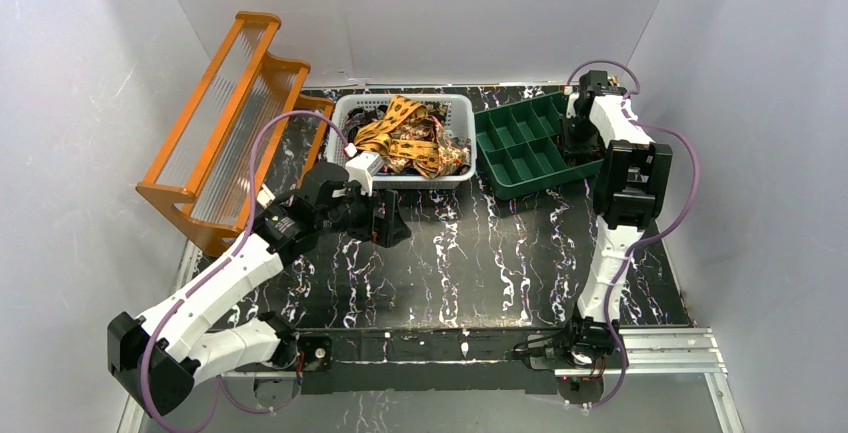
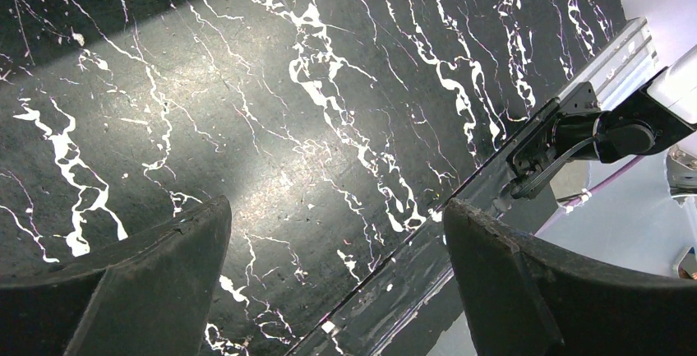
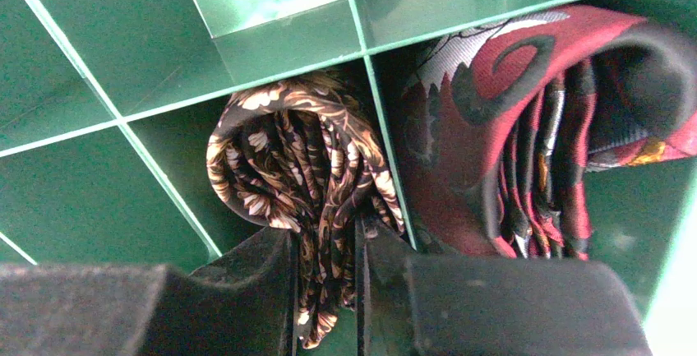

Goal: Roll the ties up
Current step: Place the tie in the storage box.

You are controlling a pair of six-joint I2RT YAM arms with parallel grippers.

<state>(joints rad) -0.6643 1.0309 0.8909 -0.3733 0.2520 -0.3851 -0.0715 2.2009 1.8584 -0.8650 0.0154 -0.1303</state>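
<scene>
A pile of loose ties (image 1: 408, 138), yellow-orange and dark patterned, fills the white basket (image 1: 342, 113) at the back. My right gripper (image 3: 327, 278) is down in the green divided tray (image 1: 525, 168) and is shut on a rolled dark brown tie with tan print (image 3: 300, 154), which sits in one compartment. A rolled red and black tie (image 3: 534, 117) fills the compartment to its right. In the top view the right gripper (image 1: 577, 133) is over the tray's right end. My left gripper (image 2: 337, 233) is open and empty above the marble tabletop, just in front of the basket (image 1: 385, 218).
An orange slatted rack (image 1: 235, 113) leans at the back left. The black marble tabletop (image 1: 470, 253) lies between the arms. Grey walls close in on both sides. The table's metal front rail (image 2: 600, 68) shows in the left wrist view.
</scene>
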